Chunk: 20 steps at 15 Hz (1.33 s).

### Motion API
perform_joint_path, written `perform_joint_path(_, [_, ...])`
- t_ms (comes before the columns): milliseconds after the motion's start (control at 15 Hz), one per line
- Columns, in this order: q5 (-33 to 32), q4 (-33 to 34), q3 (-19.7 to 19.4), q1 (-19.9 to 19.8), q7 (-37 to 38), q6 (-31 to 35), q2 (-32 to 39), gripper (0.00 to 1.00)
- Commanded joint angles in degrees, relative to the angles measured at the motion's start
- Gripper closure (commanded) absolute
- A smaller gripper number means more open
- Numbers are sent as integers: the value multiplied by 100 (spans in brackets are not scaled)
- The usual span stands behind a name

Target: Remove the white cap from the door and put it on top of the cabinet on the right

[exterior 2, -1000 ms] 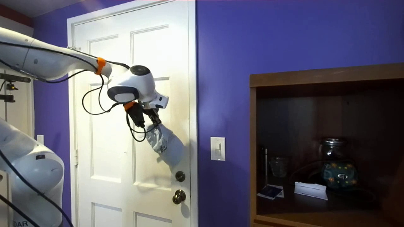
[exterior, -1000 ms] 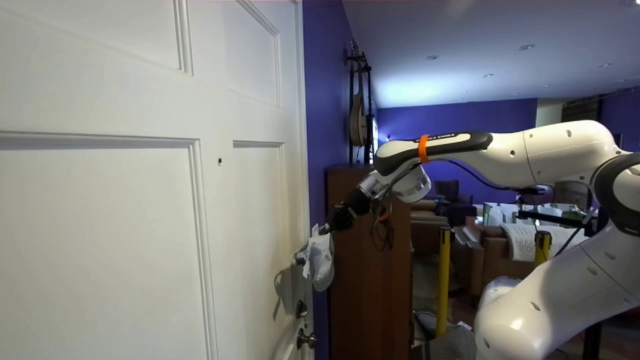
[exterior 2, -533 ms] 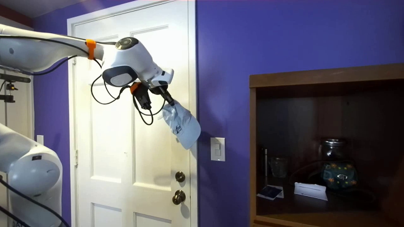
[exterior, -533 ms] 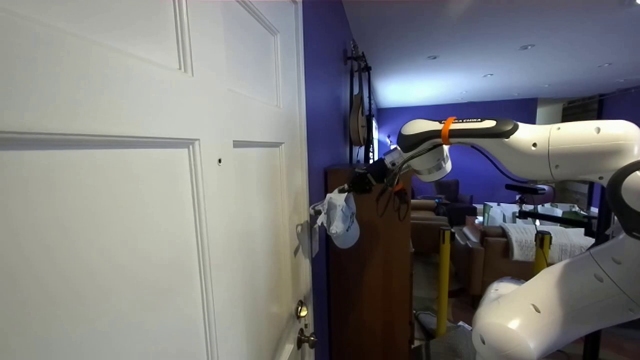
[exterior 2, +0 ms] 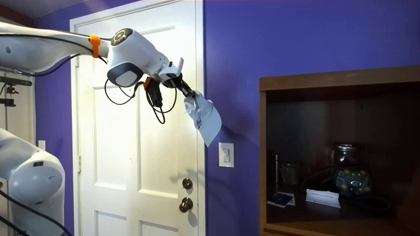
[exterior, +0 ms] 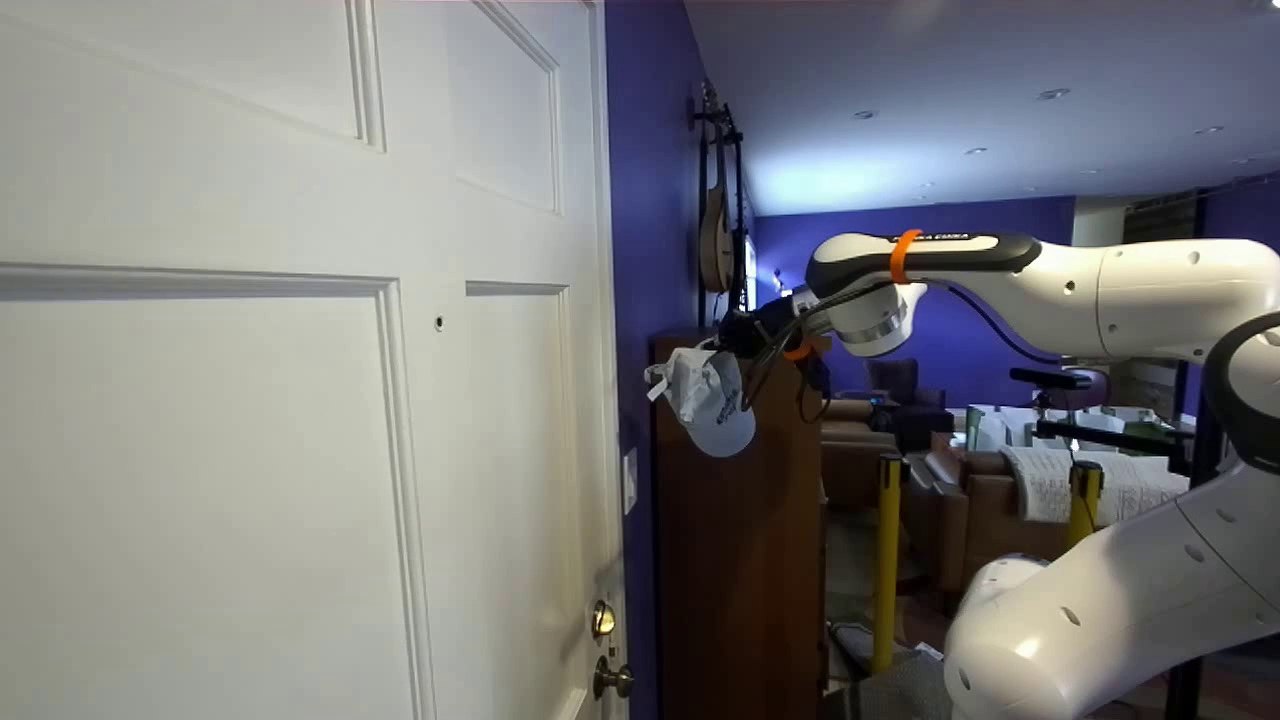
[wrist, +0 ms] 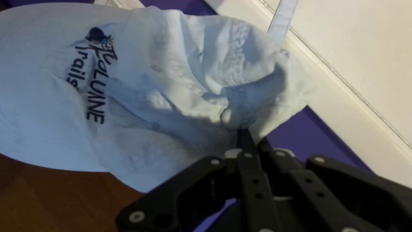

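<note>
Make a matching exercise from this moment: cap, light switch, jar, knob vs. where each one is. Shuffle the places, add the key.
Things
1. cap
2. light switch
3. jar
4. knob

Places
A. inside the cabinet
B. on the door
C. hanging from the gripper
D. on the purple wall, between door and cabinet

Pairs: 1-C, 2-D, 3-A, 4-B
</note>
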Motion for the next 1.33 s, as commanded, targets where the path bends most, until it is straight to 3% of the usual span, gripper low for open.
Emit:
perform_joint_path(0, [-251, -18, -140, 194, 178, 124, -36, 96])
perform_joint_path(333, [-249, -15, -140, 198, 186, 136, -14, 99])
perform_joint_path(467, [-133, 138, -81, 152, 455, 580, 146, 99])
perform_joint_path(733, [-187, 508, 17, -70, 1294, 1130, 459, 99])
perform_joint_path(1267, [-288, 1558, 303, -1061, 3515, 1514, 1425, 99])
